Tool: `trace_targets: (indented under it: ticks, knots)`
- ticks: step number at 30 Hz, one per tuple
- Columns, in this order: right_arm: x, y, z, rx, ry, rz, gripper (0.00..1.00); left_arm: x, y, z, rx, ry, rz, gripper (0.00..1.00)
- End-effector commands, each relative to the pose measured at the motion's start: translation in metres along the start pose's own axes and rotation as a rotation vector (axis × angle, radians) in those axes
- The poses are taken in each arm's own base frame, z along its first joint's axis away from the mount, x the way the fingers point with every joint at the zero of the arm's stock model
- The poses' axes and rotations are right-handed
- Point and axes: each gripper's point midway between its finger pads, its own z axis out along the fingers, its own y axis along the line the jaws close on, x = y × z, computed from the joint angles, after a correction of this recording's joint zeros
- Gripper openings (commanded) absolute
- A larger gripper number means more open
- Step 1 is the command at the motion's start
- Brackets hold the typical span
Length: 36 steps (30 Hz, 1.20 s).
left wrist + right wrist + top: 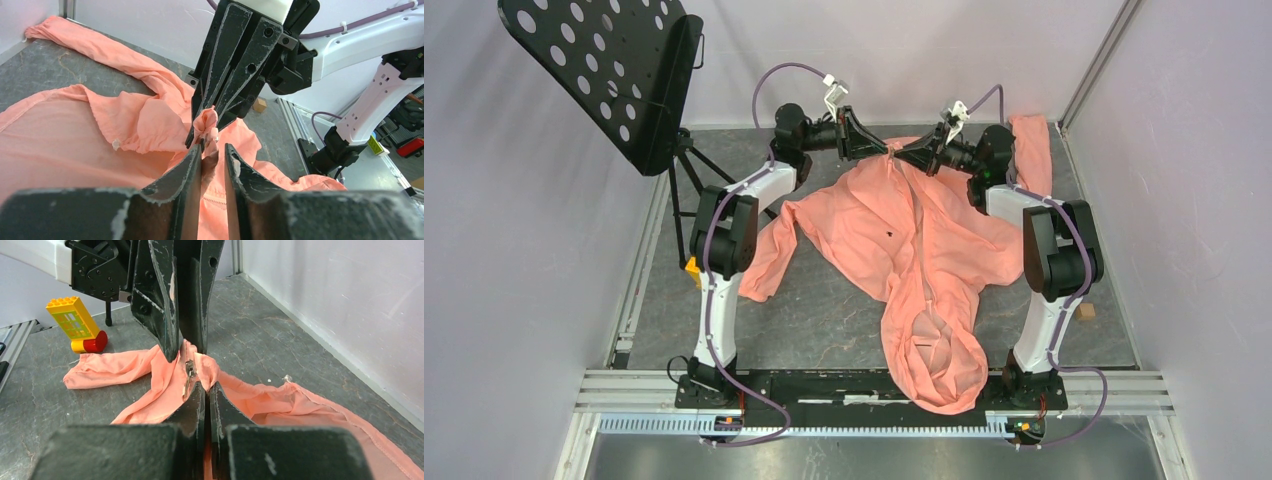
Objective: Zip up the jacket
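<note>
Tabletop (pixel 824 310) is walled left, rear and right, with bare grey surface either side of the jacket (pixel 894 230). The jacket lies spread mid-table, hood draped over the near rail, one sleeve in the far right corner. A perforated stand (pixel 614 70) overhangs far left. Left end effector (pixel 213 152) and right end effector (pixel 205 387) meet tip to tip at the far hem, the right pinching fabric, the left still closing. Zipper pull (pixel 189 371) hangs between them, teeth lost in folds.

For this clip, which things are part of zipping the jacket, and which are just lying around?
Part of the job: jacket; zipper pull; left gripper and right gripper, the right shut on the fabric beside the pull, the left still closing.

Lying about: black perforated stand; yellow toy block; small tan block.
</note>
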Motion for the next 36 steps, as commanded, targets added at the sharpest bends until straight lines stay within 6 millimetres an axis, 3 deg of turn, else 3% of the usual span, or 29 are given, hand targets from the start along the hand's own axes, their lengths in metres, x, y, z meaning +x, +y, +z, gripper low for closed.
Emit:
trace_targets:
  ticks: [1, 3, 7, 11, 19, 23, 36]
  knots:
    - [-0.013, 0.004, 0.0, -0.015, -0.038, -0.042, 0.0, -0.013, -0.012, 0.011, 0.036, -0.013, 0.043, 0.25]
    - [-0.014, 0.004, -0.001, -0.013, -0.04, -0.036, 0.03, -0.012, -0.012, 0.013, 0.038, -0.009, 0.043, 0.2]
    - [-0.015, 0.007, -0.002, -0.027, -0.044, -0.031, 0.25, -0.011, -0.011, 0.012, 0.04, -0.003, 0.042, 0.09]
    - [-0.015, 0.008, -0.008, -0.024, -0.045, -0.032, 0.34, -0.01, -0.009, 0.013, 0.035, 0.0, 0.037, 0.03]
    - [-0.029, 0.017, -0.013, -0.06, -0.111, -0.016, 0.49, -0.007, -0.006, 0.013, 0.018, 0.012, 0.037, 0.02]
    - [-0.036, 0.016, -0.012, -0.082, -0.144, 0.036, 0.49, -0.006, -0.003, 0.013, 0.009, 0.015, 0.032, 0.02]
    - [-0.039, 0.007, -0.008, -0.064, -0.174, 0.078, 0.3, -0.008, -0.009, 0.015, 0.03, 0.012, 0.037, 0.02]
